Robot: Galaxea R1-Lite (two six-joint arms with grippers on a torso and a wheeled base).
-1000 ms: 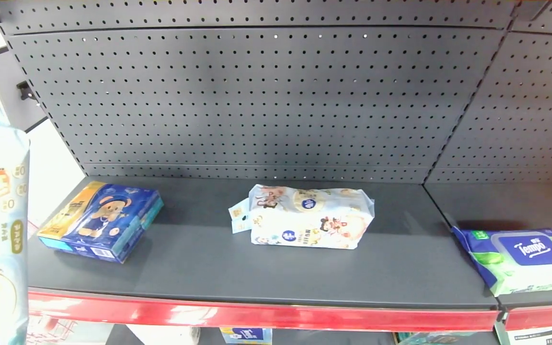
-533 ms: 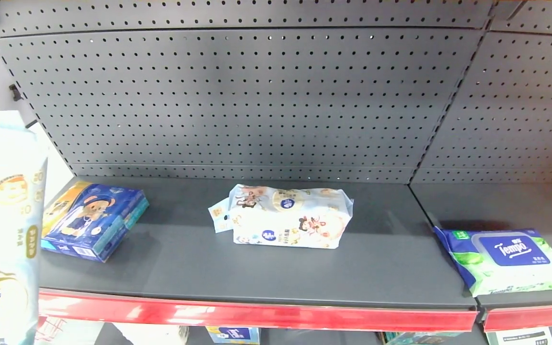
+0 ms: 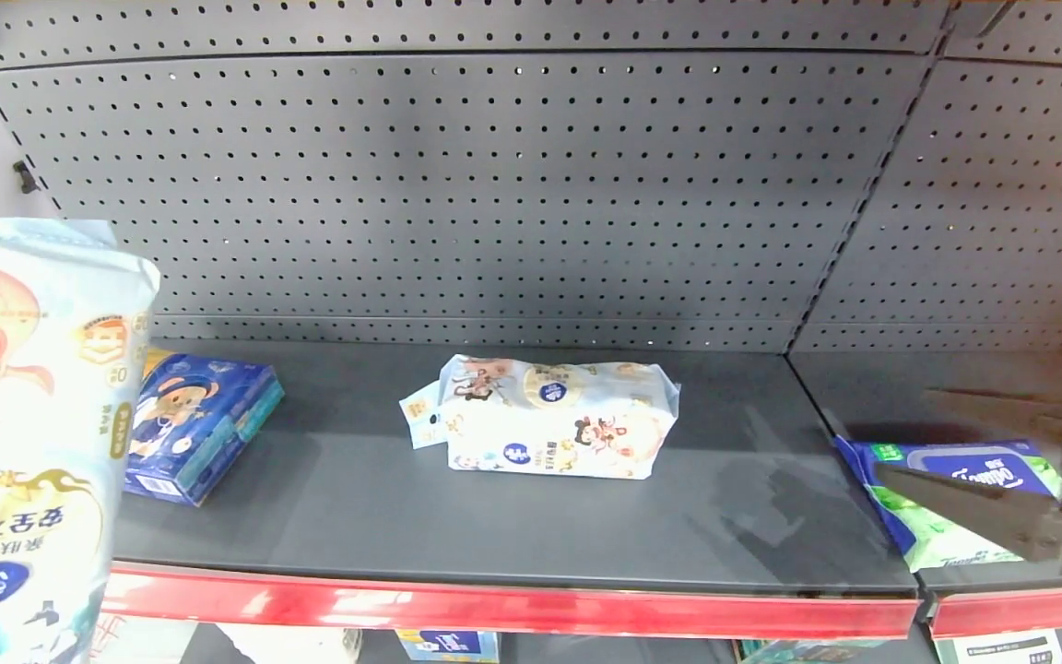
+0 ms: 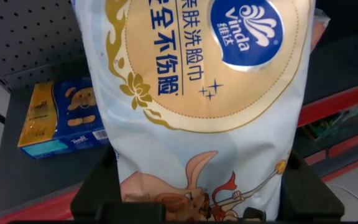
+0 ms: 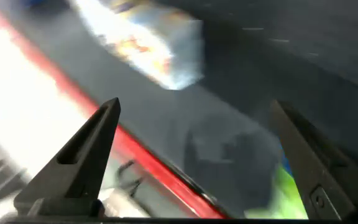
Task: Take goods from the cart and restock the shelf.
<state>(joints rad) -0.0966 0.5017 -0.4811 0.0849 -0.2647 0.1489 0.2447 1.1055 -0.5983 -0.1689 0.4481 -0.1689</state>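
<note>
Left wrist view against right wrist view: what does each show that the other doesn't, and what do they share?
Left wrist view, not the right: the left gripper clamped on a large white tissue pack, and a blue box lying on the shelf. Right wrist view, not the left: the right gripper, open, a blurred white printed pack and a green wipes pack at the edge. Both: the dark shelf and its red front strip.
</note>
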